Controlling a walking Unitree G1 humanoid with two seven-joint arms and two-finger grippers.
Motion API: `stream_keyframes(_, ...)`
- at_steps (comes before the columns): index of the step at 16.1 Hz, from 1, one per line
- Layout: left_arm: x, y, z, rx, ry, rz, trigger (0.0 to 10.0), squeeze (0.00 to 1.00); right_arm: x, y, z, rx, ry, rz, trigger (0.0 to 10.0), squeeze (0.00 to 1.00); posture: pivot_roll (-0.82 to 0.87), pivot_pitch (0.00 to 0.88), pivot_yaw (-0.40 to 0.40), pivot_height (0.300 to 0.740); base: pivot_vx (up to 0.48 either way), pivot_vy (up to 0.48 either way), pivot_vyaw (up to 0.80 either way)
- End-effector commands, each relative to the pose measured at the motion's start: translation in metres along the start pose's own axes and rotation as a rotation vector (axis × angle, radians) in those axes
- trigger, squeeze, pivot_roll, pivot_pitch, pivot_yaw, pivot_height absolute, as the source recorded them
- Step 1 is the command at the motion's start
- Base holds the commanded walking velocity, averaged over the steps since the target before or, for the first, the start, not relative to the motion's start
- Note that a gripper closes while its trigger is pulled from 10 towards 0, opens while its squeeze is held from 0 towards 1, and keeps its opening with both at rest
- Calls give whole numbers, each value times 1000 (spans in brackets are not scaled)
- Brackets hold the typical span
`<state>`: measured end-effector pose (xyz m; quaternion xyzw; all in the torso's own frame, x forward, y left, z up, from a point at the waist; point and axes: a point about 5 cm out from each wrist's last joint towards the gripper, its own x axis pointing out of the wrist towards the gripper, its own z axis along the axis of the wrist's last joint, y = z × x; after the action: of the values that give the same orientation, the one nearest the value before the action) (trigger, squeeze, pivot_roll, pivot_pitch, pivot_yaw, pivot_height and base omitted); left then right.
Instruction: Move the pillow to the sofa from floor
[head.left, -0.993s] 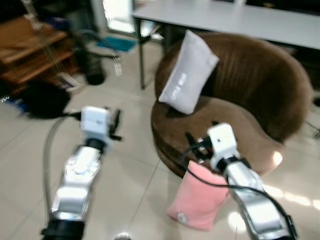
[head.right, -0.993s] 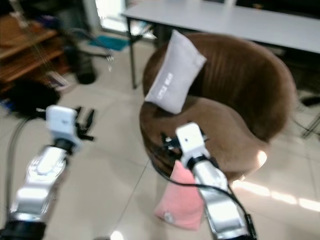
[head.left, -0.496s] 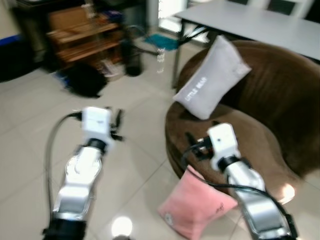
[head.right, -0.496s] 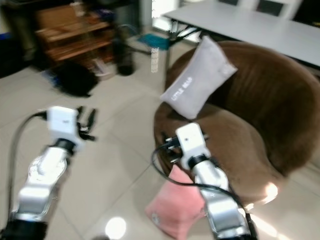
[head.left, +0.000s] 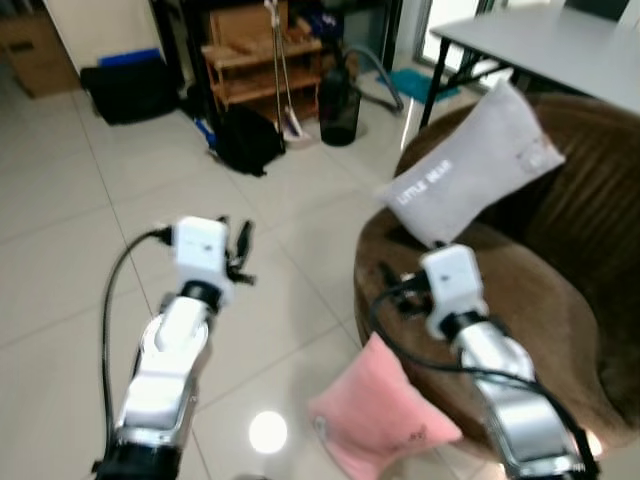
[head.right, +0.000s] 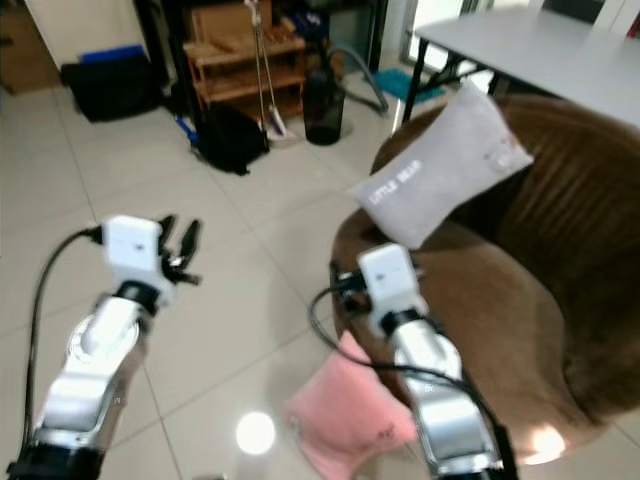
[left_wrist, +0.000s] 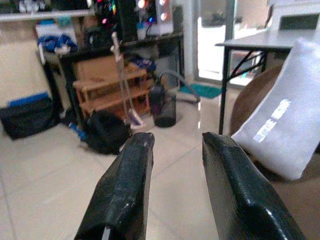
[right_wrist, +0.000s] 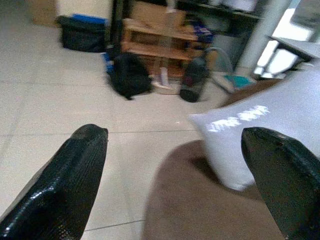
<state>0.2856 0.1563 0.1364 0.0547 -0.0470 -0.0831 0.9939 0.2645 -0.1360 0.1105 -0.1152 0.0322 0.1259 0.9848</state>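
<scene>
A pink pillow (head.left: 376, 416) lies on the tiled floor, leaning against the front of the round brown sofa (head.left: 530, 310). A grey pillow (head.left: 466, 178) with printed letters stands propped on the sofa seat. My right gripper (head.left: 386, 282) hovers open above the pink pillow, at the sofa's front edge; in the right wrist view its fingers (right_wrist: 75, 170) stand wide apart with nothing between them. My left gripper (head.left: 241, 250) is held out over bare floor to the left of the sofa, open, fingers (left_wrist: 127, 185) empty.
A black bag (head.left: 246, 141), a wooden rack (head.left: 262, 62) and a dark bottle (head.left: 340, 94) stand at the back. A grey table (head.left: 545, 40) is behind the sofa. Another black bag (head.left: 126, 90) sits by the far wall. Open tiles lie to the left.
The camera has swung, so the sofa and grey pillow sit further right in the picture and more floor shows. Both arms keep their pose. The pink pillow stays on the floor.
</scene>
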Motion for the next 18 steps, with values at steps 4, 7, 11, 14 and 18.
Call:
stream_keyframes(4, -1, 4, 7, 21, -52, -16, 10000, 0, 2, 0, 1, 10, -4, -8, 10000, 0, -60, 16, 6, 740, 264, 0, 0)
stream_keyframes(7, -1, 4, 6, 23, -51, -21, 10000, 0, 2, 3, 1, 44, -6, -2, 10000, 0, -60, 17, 8, 740, 417, 0, 0)
stream_keyframes(11, -1, 4, 6, 16, -57, -28, 10000, 0, 2, 1, 3, 34, -11, -13, 10000, 0, -58, 18, 9, 740, 420, 0, -200)
stream_keyframes(14, 0, 5, 6, 12, -49, -26, 10000, 0, 2, 1, 3, 38, -10, -16, 10000, 0, -57, 19, 9, 740, 250, 0, 0)
stream_keyframes(18, 0, 4, 4, 7, -34, -30, 10000, 0, 2, 1, 1, 39, -2, -20, 10000, 0, -57, 18, 9, 740, 0, 0, 0)
